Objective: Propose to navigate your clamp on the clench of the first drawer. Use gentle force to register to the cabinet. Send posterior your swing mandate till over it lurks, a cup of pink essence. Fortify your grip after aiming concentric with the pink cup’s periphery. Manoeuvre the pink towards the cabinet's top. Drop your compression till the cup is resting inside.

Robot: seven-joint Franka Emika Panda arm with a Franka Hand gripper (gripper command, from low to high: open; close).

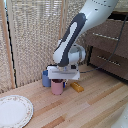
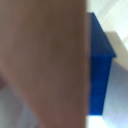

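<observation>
The pink cup [image 1: 57, 87] stands on the table [image 1: 95, 107], directly beneath the clamp [image 1: 61, 80]. Finger spread cannot be told. An off-centre closure would tip it against the blue mug [image 1: 46, 78].

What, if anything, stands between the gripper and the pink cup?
Nothing visible. In the exterior view the gripper sits directly over the pink cup, seemingly at its rim. The blue mug stands just behind it, not between. The wrist view is too blurred to confirm contact.
</observation>
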